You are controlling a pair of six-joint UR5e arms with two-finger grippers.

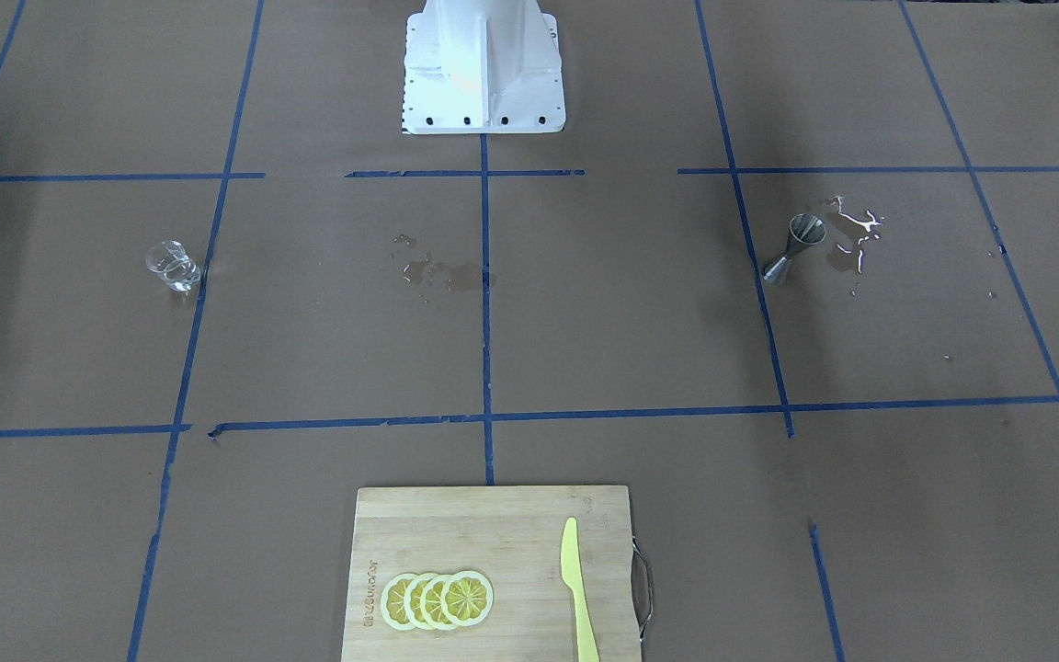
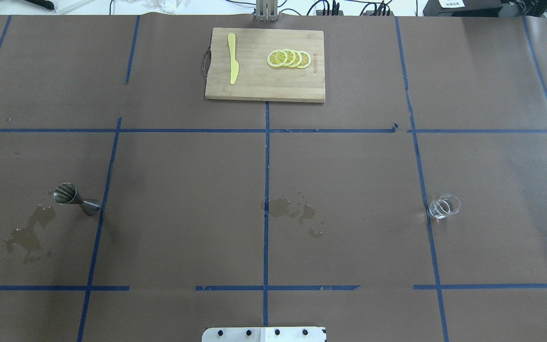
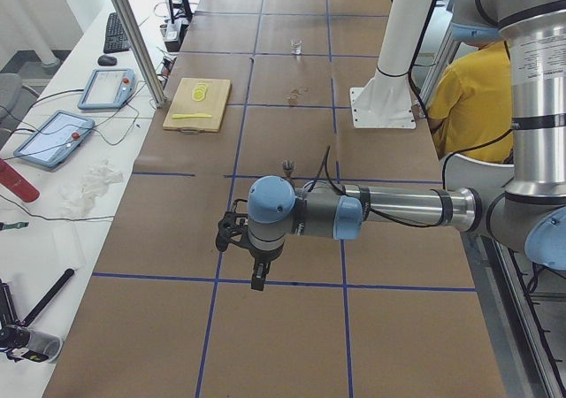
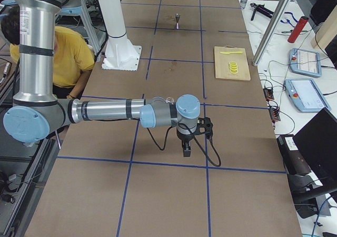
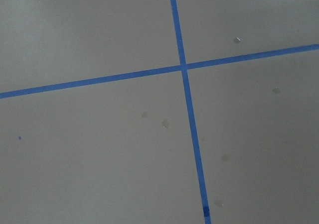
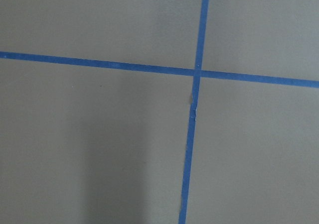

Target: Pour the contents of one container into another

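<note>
The clear glass cup [image 2: 443, 206] stands alone on the brown table at the robot's right, on the left in the front view [image 1: 173, 267]. The steel jigger [image 2: 76, 199] stands at the robot's left [image 1: 794, 248], beside a wet spill. Neither gripper is near them. The left gripper [image 3: 256, 280] hangs over the table end near the left side camera, and the right gripper [image 4: 186, 151] hangs over the opposite end. I cannot tell whether either is open or shut. Both wrist views hold only brown paper and blue tape lines.
A bamboo cutting board [image 2: 254, 88] with lemon slices [image 2: 288, 58] and a yellow knife [image 2: 232, 58] lies at the far middle edge. Wet patches mark the centre [image 2: 292, 211] and the area by the jigger [image 2: 29, 232]. A person in a yellow shirt [image 3: 464, 97] sits behind the robot base.
</note>
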